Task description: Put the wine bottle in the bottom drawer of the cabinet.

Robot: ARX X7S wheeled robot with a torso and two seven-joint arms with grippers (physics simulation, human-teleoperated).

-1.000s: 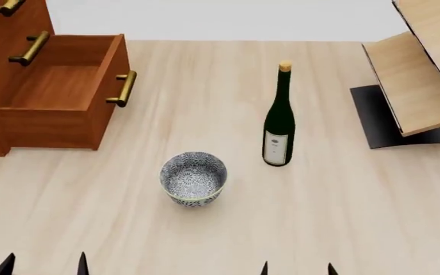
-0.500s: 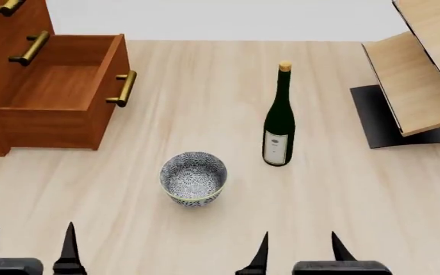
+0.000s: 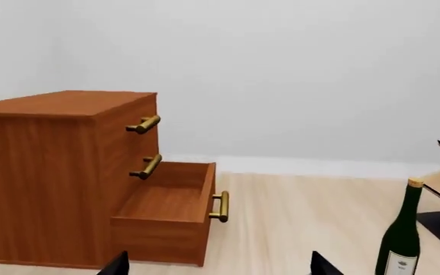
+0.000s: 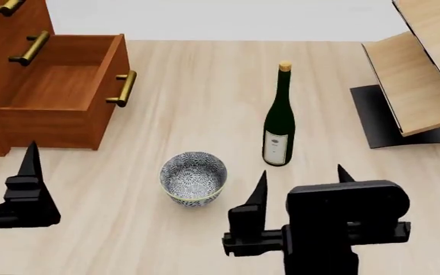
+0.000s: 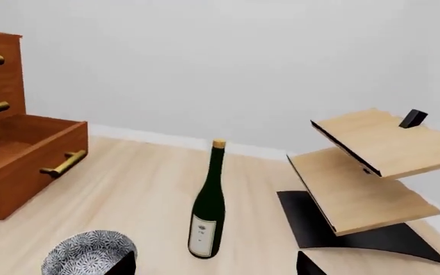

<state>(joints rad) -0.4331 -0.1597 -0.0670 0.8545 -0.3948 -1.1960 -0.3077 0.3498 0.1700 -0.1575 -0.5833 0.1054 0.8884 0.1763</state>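
Bottle [image 4: 279, 123] upright on the table [image 4: 204, 86], cork up, label toward the robot. Just beyond the right gripper [image 4: 300, 186], a little toward the left arm's side of its centre, untouched. Right gripper's jaws spread wide, 2 dark fingertips [image 4: 256, 191] pointing away from the robot, nothing between them. From the right wrist view, bottle [image 5: 208, 209] straight ahead between the 2 finger tips at the frame's lower edge, gripper [image 5: 213, 264] near it but apart.

Left gripper [image 4: 30, 172] low at the near left, in front of the cabinet [image 4: 2, 69]; only 1 fingertip seen from the head. In the left wrist view, 2 tips well apart at the lower edge, so left gripper [image 3: 218, 264] open and empty. Bottle [image 3: 400, 238] well off to its right side there.

Drawer [image 4: 59, 94] at the bottom of the cabinet pulled out, interior bare wood, brass handle [image 4: 123, 89] on its front facing the bottle. Other 2 drawers shut. Drawer [image 3: 170, 209] well apart from the bottle, across bare table.

Bowl [image 4: 193, 177], blue-patterned, between the 2 grippers, near the bottle's base, not touching it. Rack [image 4: 419, 74] of pale wood on a black base to the bottle's right, apart from it.
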